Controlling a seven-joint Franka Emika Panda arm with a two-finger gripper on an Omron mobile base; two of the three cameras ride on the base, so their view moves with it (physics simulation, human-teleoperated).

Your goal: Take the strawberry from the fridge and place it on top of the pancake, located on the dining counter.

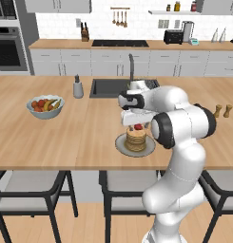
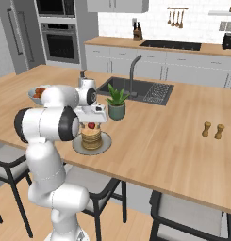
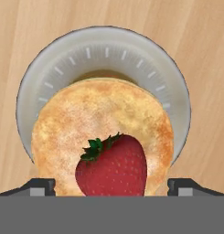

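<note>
The strawberry (image 3: 112, 167), bright red with a green cap, lies on top of the pancake (image 3: 86, 119), a tan stack on a round grey plate (image 3: 109, 50). My gripper (image 3: 111, 187) hovers straight above it, open. Its two dark fingertips (image 3: 40, 186) stand wide apart on either side of the berry without touching it. From the base views the strawberry (image 1: 137, 126) (image 2: 91, 125) sits just under the white hand, on the pancake (image 1: 136, 138) (image 2: 91, 137) near the front edge of the dining counter (image 1: 65, 142). The grey fridge (image 2: 15, 33) stands far back on the left.
A grey fruit bowl (image 1: 45, 105) and a soap dispenser (image 1: 78, 88) stand to the left. The dark sink (image 1: 108, 88), faucet (image 1: 131, 66) and a potted plant (image 2: 117, 103) are behind the plate. Two small shakers (image 1: 222, 110) sit at right. Stools (image 1: 32, 190) line the near edge.
</note>
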